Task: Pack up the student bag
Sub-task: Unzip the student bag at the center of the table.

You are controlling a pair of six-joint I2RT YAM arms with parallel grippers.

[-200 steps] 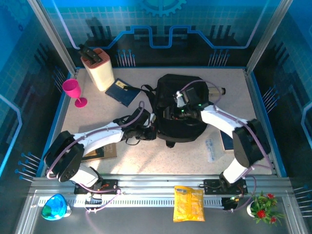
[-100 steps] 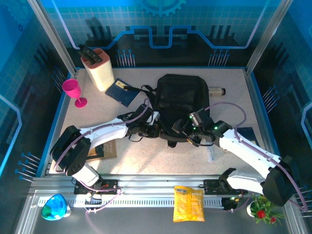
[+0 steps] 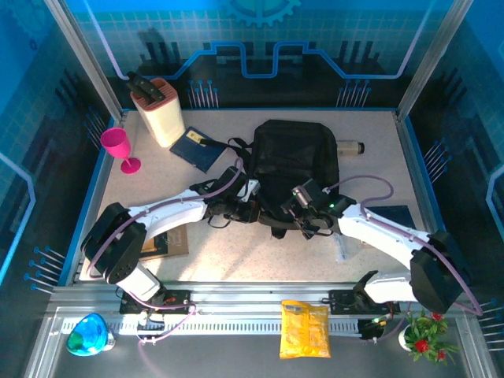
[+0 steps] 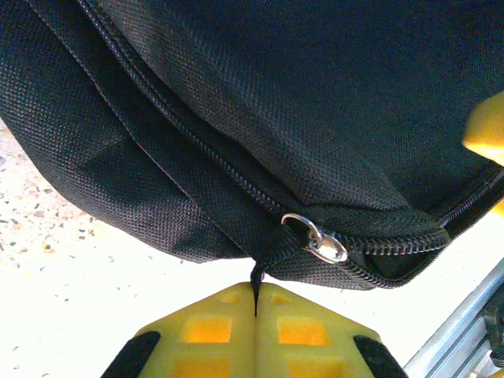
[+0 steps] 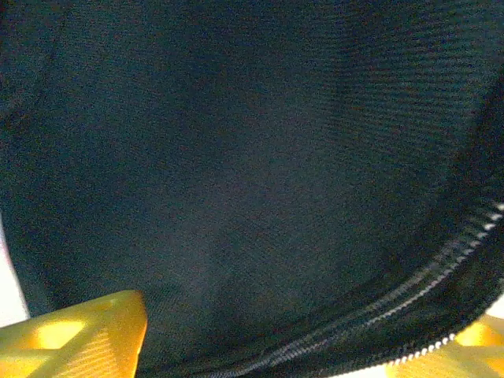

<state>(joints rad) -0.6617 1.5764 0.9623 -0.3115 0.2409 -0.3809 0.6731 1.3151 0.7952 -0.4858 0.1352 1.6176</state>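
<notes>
The student bag [image 3: 295,161], a big black backpack, lies flat on the middle of the table. My left gripper [image 3: 246,211] is at its near left edge. In the left wrist view its yellow fingers [image 4: 197,331] are pressed together on the black zipper pull [image 4: 254,277], just below the metal slider [image 4: 321,241]. My right gripper [image 3: 303,208] is at the bag's near edge. Its yellow fingers [image 5: 83,339] stand wide apart in the right wrist view, with the bag's fabric [image 5: 252,173] and zipper teeth [image 5: 409,303] between them.
A cream knife block [image 3: 161,110], a pink goblet [image 3: 118,148] and a dark blue notebook [image 3: 197,148] stand at the back left. A grey cylinder [image 3: 350,146] lies right of the bag. Another notebook [image 3: 390,214] and a clear bottle [image 3: 340,241] lie near my right arm. A book [image 3: 164,246] lies under my left arm.
My right arm has come off the top of the bag and dropped to its near edge. My left gripper has slid slightly right, still shut.
</notes>
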